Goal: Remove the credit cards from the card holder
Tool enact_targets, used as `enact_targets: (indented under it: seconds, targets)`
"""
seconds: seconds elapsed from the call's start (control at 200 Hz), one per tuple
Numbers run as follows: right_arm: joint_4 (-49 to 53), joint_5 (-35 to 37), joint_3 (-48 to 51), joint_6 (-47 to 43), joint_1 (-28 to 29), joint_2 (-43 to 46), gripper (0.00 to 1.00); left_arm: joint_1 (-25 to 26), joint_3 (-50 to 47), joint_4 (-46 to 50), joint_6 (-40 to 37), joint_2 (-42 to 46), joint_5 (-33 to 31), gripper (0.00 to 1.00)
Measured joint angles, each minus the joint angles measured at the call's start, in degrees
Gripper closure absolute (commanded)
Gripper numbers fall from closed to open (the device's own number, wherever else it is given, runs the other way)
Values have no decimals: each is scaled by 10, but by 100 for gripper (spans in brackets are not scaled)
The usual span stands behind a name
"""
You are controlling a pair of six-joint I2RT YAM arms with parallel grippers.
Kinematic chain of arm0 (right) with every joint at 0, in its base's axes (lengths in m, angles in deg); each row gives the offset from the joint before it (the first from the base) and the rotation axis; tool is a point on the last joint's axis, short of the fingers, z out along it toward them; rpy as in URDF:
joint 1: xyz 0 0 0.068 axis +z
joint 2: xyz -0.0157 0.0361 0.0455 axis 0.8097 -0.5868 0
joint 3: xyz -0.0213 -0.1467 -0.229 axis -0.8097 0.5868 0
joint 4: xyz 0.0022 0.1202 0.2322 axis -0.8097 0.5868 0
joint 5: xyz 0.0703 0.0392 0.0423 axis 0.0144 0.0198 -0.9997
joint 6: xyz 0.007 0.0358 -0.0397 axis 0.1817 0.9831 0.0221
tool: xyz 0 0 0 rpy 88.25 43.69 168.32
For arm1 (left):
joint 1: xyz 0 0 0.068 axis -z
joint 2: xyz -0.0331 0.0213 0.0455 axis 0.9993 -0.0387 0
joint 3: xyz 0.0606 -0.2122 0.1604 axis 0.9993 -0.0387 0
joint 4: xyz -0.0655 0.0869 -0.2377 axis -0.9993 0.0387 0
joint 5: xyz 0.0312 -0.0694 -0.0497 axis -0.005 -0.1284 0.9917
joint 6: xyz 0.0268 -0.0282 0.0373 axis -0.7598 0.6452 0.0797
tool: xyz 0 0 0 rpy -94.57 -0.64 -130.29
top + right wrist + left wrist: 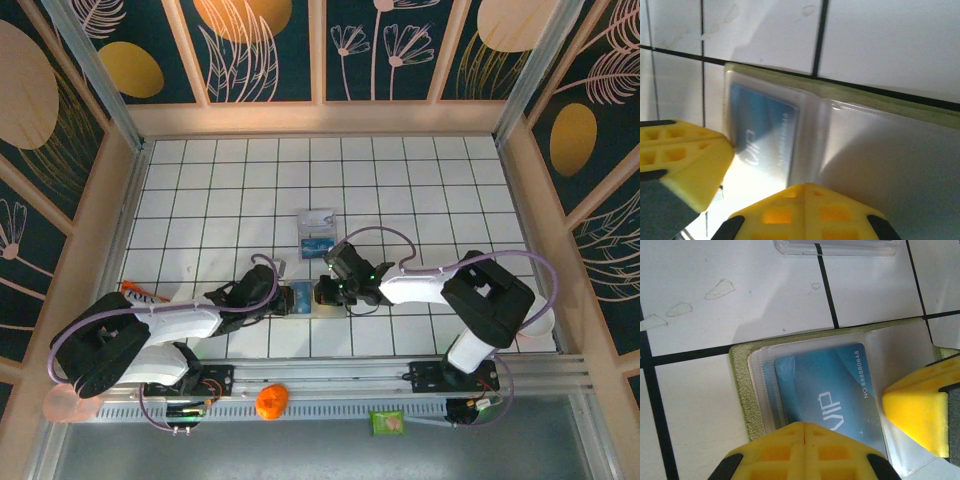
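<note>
Left gripper [804,432], clenched empty, pins blue card [825,385]; right gripper [805,190] likewise (on card holder [890,150]). Risk: holder skids, card jams in sleeve.

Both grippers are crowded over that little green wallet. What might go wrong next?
The blue VIP card sits inside a clear plastic sleeve; the shut left gripper may pinch sleeve too and drag the whole yellow-green card holder. The right gripper sits very close, so the two might collide.
</note>
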Motion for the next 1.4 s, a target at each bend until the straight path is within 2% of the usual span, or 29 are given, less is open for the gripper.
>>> enact_targets:
  seconds: [0.075, 0.17, 0.3, 0.395, 0.595, 0.801, 0.931, 1.401]
  targets:
    - [8, 9, 0, 2, 0, 6, 98, 0, 0, 0, 0, 0, 0, 100]
    - [13, 17, 3, 2, 0, 18, 87, 0, 0, 3, 0, 4, 0, 100]
    - [16, 17, 6, -15, 0, 40, 76, 0, -1, 24, -1, 34, 0, 77]
    - [11, 6, 5, -33, 2, 48, 74, 0, 0, 40, 0, 70, -5, 60]
    - [-5, -38, -24, -55, 13, 22, 74, 0, 9, 79, -8, 118, -38, 39]
    - [-14, -60, -28, -56, 23, -14, 74, 0, 10, 113, -11, 148, -77, 25]
    - [-14, -58, -28, -56, 23, -17, 74, 0, 10, 127, -11, 153, -96, 20]
    - [-12, -35, -28, -39, 23, -17, 73, 0, 3, 138, -9, 162, -122, 16]
